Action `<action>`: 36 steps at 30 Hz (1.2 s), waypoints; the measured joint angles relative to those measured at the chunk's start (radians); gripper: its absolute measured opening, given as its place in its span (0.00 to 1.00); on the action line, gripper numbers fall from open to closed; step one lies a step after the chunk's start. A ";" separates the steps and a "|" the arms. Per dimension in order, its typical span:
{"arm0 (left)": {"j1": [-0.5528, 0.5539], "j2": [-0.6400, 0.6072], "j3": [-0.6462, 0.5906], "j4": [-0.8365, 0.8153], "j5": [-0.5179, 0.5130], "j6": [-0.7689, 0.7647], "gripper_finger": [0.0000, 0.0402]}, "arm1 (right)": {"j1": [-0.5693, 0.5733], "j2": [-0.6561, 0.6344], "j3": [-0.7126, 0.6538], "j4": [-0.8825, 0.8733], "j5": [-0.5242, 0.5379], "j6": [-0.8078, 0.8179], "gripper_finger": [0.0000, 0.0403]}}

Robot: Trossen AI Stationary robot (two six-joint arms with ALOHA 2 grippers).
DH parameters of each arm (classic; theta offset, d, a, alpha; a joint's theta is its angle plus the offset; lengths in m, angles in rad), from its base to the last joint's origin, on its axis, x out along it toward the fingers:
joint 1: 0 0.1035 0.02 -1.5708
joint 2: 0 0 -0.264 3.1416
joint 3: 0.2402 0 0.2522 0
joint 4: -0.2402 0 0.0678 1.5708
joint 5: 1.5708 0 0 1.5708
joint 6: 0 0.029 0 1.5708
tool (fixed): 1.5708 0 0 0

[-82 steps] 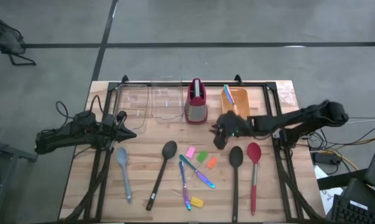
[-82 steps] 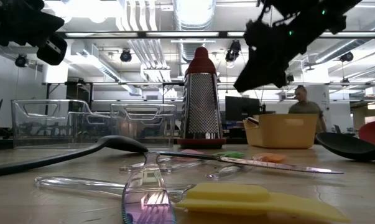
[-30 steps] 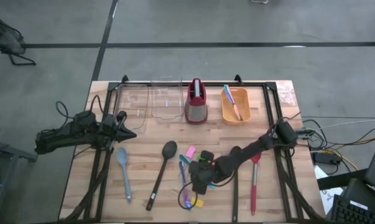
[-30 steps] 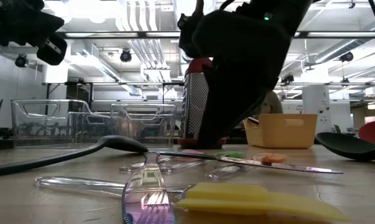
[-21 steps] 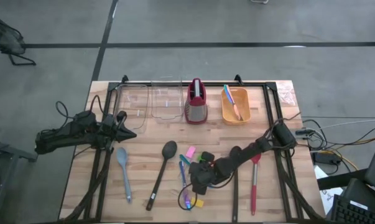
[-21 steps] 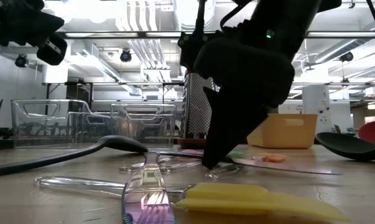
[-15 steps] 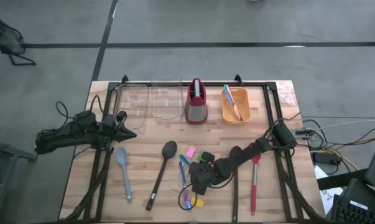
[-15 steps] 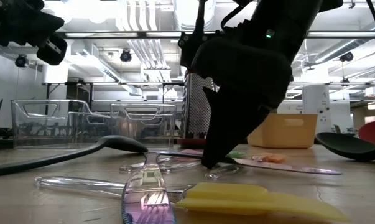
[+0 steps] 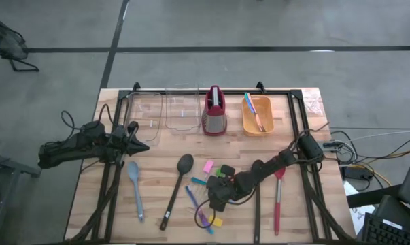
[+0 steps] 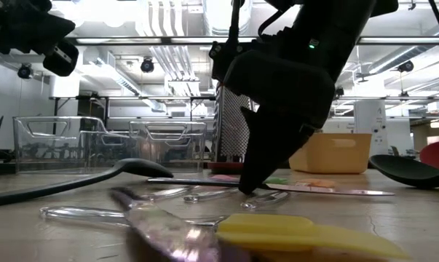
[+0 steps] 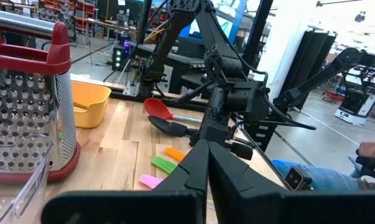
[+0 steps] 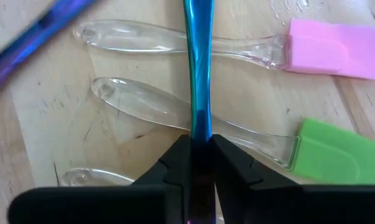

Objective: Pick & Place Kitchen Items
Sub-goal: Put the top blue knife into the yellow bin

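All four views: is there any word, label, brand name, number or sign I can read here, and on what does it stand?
None can be read.
Grater: no label visible.
Orange bin: plain.
Right gripper, shut on the blue cutlery piece: no marking on either.
Room behind the table in the low and left wrist views: screens and shelves show, but any text there is too small or blurred to read.

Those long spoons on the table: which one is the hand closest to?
The black spoon beside the red spoon: the right hand works next to it. The other black spoon and grey-blue spoon lie farther off.
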State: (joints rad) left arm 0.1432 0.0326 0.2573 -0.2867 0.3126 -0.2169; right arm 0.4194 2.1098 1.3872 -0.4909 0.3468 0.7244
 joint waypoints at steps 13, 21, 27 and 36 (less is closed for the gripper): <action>0.000 0.000 0.000 0.000 0.000 0.000 0.03 | -0.001 -0.003 -0.002 -0.004 0.022 -0.006 0.10; 0.000 0.000 0.000 0.000 0.000 0.000 0.03 | -0.002 -0.017 -0.003 -0.015 0.023 -0.023 0.11; 0.000 0.000 0.000 0.000 0.000 0.000 0.03 | -0.002 -0.043 -0.003 -0.040 0.049 -0.029 0.10; 0.000 0.000 0.000 -0.001 0.000 0.000 0.03 | -0.001 -0.088 -0.002 -0.097 0.076 -0.028 0.11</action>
State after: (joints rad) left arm 0.1429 0.0326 0.2573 -0.2878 0.3130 -0.2173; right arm 0.4187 2.0219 1.3853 -0.5877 0.4225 0.6968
